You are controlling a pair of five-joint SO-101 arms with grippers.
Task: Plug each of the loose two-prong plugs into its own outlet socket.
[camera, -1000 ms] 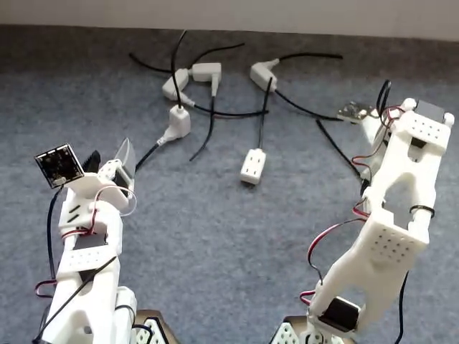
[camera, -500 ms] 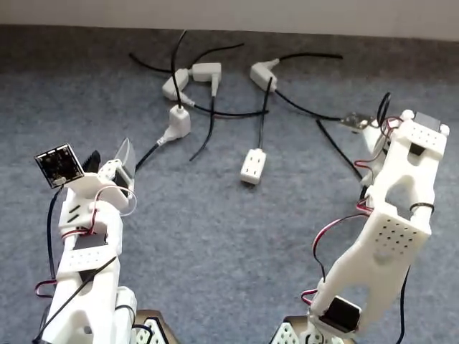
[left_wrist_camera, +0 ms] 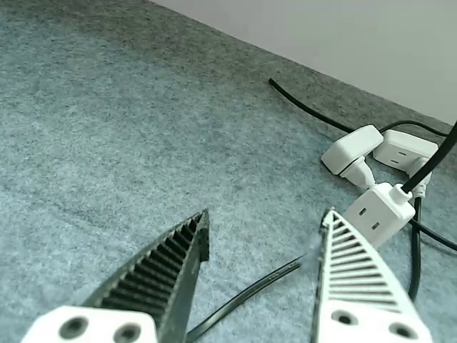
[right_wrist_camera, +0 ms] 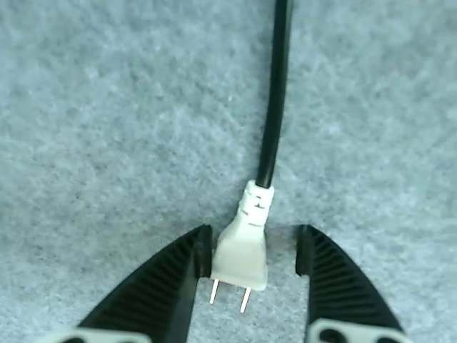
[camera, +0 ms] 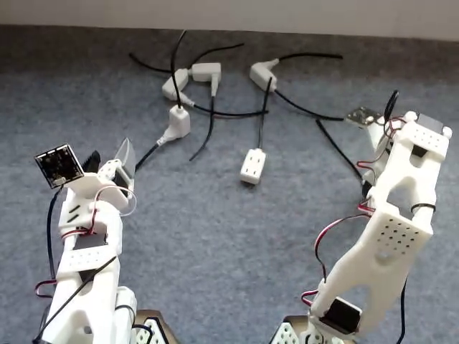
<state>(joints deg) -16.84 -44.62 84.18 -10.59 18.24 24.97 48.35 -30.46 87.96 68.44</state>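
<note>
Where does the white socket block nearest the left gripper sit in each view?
High view: socket block, left of centre.
Left wrist view: socket block just past one fingertip of the left gripper, slots facing the camera.
Right wrist view: not in it; the white piece there is a two-prong plug.
Shared landmark: the two white pieces lying together just beyond it.

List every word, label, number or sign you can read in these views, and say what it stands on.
No text can be read anywhere.
The two-prong plug is plain white, with no print showing.
The outlet socket shows slots only, no lettering.
The dark board on an arm in the high view: any marking is too small to read.
</note>
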